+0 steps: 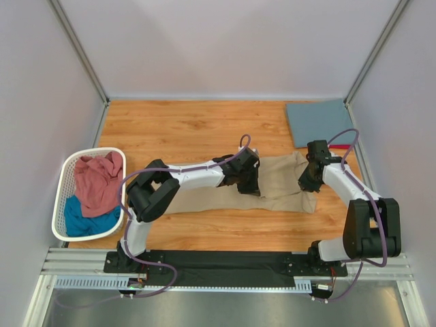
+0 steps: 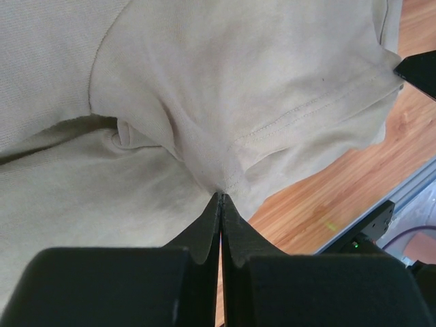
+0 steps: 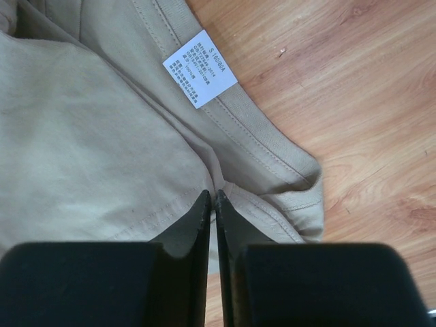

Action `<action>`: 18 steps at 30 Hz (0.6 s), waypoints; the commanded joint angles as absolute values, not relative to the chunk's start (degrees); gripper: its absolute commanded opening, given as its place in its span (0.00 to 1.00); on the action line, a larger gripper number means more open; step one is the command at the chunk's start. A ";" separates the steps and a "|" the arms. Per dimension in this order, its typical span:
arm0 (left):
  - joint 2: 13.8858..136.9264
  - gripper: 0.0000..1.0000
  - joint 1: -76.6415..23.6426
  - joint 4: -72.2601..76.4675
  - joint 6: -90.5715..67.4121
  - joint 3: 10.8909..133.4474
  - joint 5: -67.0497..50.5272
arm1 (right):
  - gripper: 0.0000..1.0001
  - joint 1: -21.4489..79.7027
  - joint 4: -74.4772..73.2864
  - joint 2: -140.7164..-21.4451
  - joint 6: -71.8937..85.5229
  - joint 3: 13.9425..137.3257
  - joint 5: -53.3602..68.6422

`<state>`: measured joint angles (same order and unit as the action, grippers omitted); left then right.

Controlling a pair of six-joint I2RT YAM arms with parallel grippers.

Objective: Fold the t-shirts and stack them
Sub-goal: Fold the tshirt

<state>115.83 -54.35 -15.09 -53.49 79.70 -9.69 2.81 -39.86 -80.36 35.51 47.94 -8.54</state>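
Observation:
A tan t-shirt (image 1: 281,182) lies spread across the middle of the wooden table. My left gripper (image 1: 249,182) is down on its middle part. In the left wrist view that gripper (image 2: 221,197) is shut on a pinched fold of the tan cloth (image 2: 238,82) near a stitched sleeve hem. My right gripper (image 1: 308,181) is at the shirt's right end. The right wrist view shows this gripper (image 3: 213,195) shut on a pucker of the tan cloth (image 3: 88,150) just below the collar. The small white neck label (image 3: 199,68) lies face up.
A white slatted basket (image 1: 65,178) at the left edge holds a dusty pink shirt (image 1: 99,180) and a teal one (image 1: 82,221). A folded slate blue shirt (image 1: 320,122) lies at the back right corner. Grey walls enclose the table on three sides.

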 commanded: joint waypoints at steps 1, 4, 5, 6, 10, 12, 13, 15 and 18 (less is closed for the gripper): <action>112.94 0.00 -54.76 -15.64 -52.21 81.56 -9.40 | 0.06 2.64 -39.55 -78.66 33.93 49.57 -10.02; 112.94 0.00 -54.76 -16.17 -52.03 82.09 -9.40 | 0.00 2.55 -39.02 -78.57 33.31 49.75 -9.49; 112.94 0.00 -54.76 -16.35 -51.86 82.35 -9.23 | 0.00 2.64 -38.85 -78.57 33.14 49.83 -9.32; 112.94 0.00 -54.76 -16.43 -51.86 82.44 -9.23 | 0.00 2.55 -38.67 -78.40 33.13 49.83 -9.23; 112.85 0.00 -54.76 -17.31 -51.86 82.97 -9.32 | 0.00 2.64 -39.72 -77.87 32.87 50.89 -9.93; 112.68 0.00 -54.76 -17.66 -51.86 83.41 -9.40 | 0.00 2.64 -41.13 -77.00 32.87 51.41 -10.37; 112.41 0.00 -54.76 -18.36 -51.86 83.58 -9.06 | 0.00 2.64 -41.57 -76.64 32.96 51.85 -10.63; 112.24 0.00 -54.76 -20.46 -51.77 84.46 -8.53 | 0.00 2.64 -42.54 -75.51 32.78 52.21 -10.55; 112.06 0.00 -54.76 -22.32 -51.68 85.60 -7.82 | 0.00 2.64 -43.68 -74.80 32.70 52.73 -10.37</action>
<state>115.81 -54.35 -19.53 -52.64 82.89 -8.91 2.81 -42.04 -76.88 33.56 50.33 -8.97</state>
